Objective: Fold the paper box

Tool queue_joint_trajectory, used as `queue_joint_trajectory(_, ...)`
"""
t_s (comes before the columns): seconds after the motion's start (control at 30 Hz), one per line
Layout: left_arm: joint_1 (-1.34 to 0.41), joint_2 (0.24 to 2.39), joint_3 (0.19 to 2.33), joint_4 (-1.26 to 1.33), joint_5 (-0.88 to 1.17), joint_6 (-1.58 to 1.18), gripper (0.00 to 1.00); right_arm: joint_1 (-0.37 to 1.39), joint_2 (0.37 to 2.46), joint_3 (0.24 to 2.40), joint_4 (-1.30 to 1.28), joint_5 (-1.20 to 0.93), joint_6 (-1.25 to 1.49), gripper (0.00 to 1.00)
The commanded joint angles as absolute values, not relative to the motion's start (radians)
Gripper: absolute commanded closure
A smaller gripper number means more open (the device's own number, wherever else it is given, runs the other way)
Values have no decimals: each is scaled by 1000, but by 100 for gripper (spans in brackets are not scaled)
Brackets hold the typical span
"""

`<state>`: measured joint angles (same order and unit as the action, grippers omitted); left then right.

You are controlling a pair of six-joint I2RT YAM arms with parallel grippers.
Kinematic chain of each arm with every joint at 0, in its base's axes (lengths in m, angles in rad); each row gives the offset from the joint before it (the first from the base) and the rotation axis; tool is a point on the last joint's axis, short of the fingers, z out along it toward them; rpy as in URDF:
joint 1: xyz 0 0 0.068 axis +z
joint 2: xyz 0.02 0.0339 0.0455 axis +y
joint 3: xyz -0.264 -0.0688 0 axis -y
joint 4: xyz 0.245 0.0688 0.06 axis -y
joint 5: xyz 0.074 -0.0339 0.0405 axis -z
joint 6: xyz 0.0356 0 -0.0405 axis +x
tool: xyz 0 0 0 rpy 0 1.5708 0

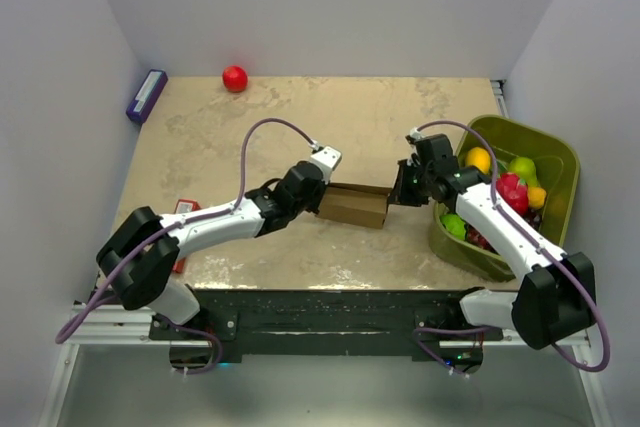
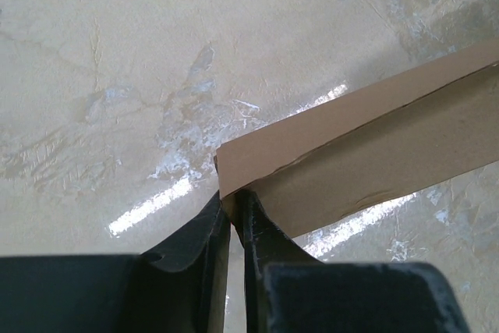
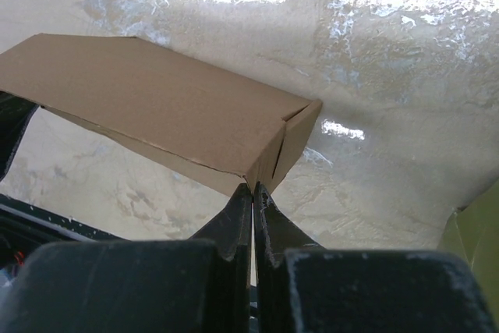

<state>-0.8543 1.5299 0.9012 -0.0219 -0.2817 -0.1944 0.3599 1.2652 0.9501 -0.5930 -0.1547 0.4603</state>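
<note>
The paper box [image 1: 356, 205] is plain brown cardboard, opened up into a long box shape, held just above the table between both arms. My left gripper [image 1: 318, 197] is shut on its left end; in the left wrist view the fingertips pinch the box's corner [image 2: 231, 207]. My right gripper [image 1: 397, 194] is shut on its right end; in the right wrist view the fingertips pinch the lower corner of the box [image 3: 156, 107] by an end flap [image 3: 292, 142].
A green bin [image 1: 545, 162] of toy fruit stands at the right, close behind my right arm. A red ball [image 1: 234, 78] and a small purple box [image 1: 146, 95] lie at the back left. A red flat pack [image 1: 184, 209] lies under my left arm.
</note>
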Motion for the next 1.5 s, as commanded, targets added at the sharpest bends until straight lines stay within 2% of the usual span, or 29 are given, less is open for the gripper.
queue_joint_trajectory(0.0, -877, 1594, 884, -160, -296, -160, 100, 334, 1230, 951, -497, -235, 474, 100)
queue_joint_trajectory(0.73, -907, 1628, 905, -178, -336, -149, 100, 270, 1190, 916, -442, -310, 517, 100)
queue_joint_trajectory(1.47, -922, 1621, 971, -210, -292, -196, 100, 334, 1167, 723, -459, -120, 420, 100)
